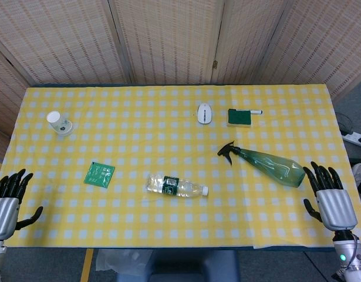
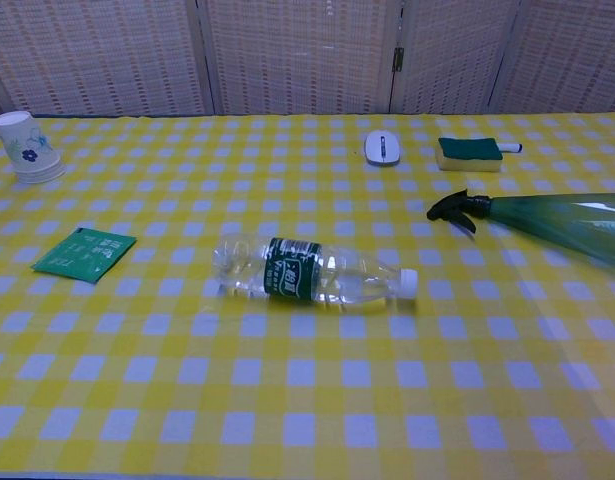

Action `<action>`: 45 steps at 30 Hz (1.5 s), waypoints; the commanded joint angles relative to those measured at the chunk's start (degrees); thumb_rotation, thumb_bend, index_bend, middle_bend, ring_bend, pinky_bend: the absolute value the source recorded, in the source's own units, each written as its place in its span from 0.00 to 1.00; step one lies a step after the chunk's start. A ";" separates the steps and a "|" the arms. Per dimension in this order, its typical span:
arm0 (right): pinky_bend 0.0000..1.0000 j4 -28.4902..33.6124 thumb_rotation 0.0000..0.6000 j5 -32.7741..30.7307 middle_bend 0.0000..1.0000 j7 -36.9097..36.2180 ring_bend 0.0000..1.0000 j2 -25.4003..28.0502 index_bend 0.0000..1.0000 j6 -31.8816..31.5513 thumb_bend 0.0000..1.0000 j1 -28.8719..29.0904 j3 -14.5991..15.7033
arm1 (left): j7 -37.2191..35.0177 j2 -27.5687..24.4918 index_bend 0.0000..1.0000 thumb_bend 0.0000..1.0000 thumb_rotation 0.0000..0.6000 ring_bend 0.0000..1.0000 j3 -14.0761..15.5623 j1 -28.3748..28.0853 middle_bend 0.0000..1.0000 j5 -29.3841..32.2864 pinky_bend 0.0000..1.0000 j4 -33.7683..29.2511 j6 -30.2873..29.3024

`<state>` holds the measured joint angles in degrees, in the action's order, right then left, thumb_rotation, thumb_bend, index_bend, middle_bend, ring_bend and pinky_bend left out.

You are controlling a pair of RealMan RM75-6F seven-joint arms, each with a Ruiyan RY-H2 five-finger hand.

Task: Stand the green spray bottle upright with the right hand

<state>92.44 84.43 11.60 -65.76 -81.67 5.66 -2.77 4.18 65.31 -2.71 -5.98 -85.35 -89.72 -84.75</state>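
Note:
The green spray bottle (image 1: 269, 165) lies on its side at the right of the checked table, its black trigger head (image 1: 227, 151) pointing left. In the chest view the green spray bottle (image 2: 562, 222) runs off the right edge. My right hand (image 1: 330, 198) hovers at the table's front right corner, just right of the bottle's base, with its fingers spread and nothing in it. My left hand (image 1: 8, 200) sits at the front left corner, fingers apart and empty. Neither hand shows in the chest view.
A clear water bottle (image 1: 175, 187) lies on its side at mid table. A green packet (image 1: 99, 174) lies to its left. An upturned paper cup (image 1: 60, 123) stands far left. A white mouse (image 1: 204, 113), a green sponge (image 1: 240, 117) and a marker behind it sit at the back.

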 commanded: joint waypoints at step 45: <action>0.06 -13.66 1.00 -58.87 0.15 42.19 0.18 -21.39 0.00 27.36 0.40 40.07 -9.32 | -18.48 -3.47 0.00 0.36 0.83 0.05 1.57 0.89 0.03 -5.28 0.00 2.88 -3.83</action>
<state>79.78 26.21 53.86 -86.37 -55.02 45.10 -12.67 -14.26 61.87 -1.12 -5.11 -90.66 -86.88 -88.55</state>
